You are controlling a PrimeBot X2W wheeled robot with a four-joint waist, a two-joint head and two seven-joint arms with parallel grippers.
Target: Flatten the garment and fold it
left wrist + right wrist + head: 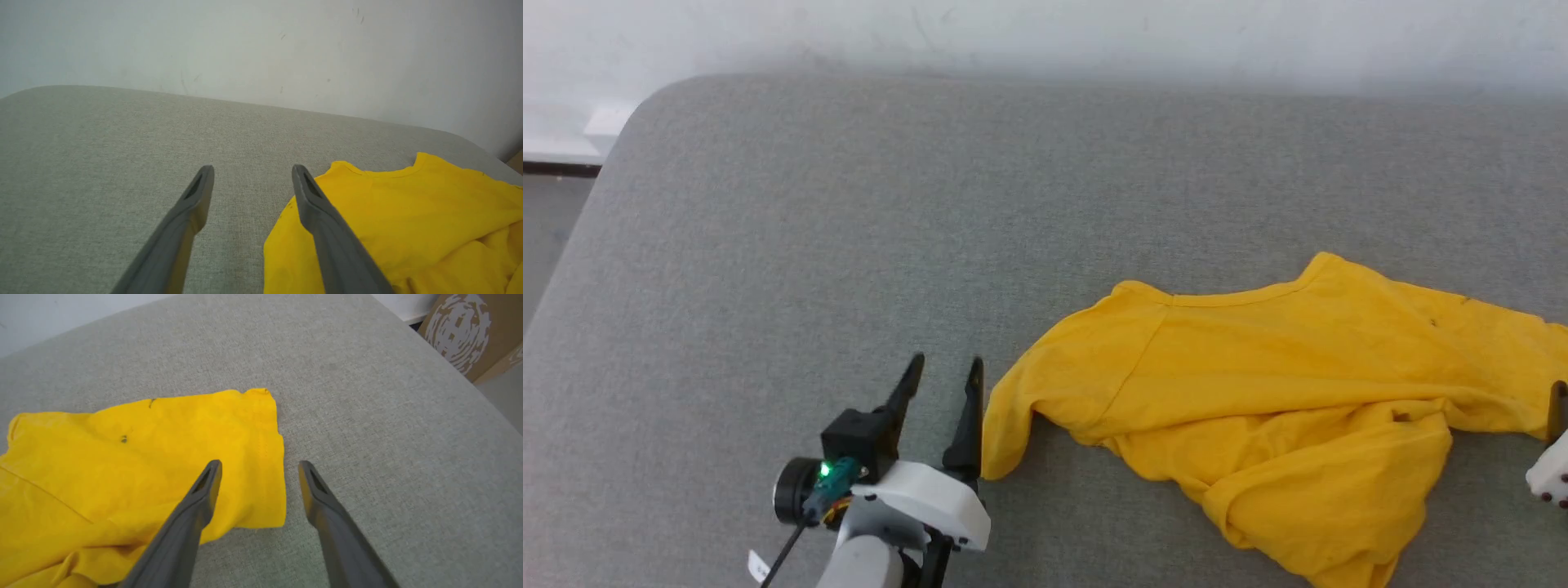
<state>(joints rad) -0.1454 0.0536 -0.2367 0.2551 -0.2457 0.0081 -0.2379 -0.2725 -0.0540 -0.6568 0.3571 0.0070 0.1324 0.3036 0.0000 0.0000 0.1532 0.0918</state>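
The garment [1258,392] is a bright yellow T-shirt lying rumpled on the grey padded surface [931,204], plain side up, its lower part bunched toward the front. My left gripper [946,371] stands open just left of one sleeve, fingers [196,196] spread with nothing between them, the right finger over the sleeve edge [294,237]. My right gripper [259,467] is open above the other sleeve's hem [269,457], holding nothing. In the head view a dark finger [1558,408] of it peeks in at the right edge.
A pale wall [1045,33] runs behind the surface. The surface's rounded far-left corner [645,106] drops to the floor. A brown cardboard box [474,330] stands beyond the surface's right edge. Bare grey fabric stretches left of and behind the shirt.
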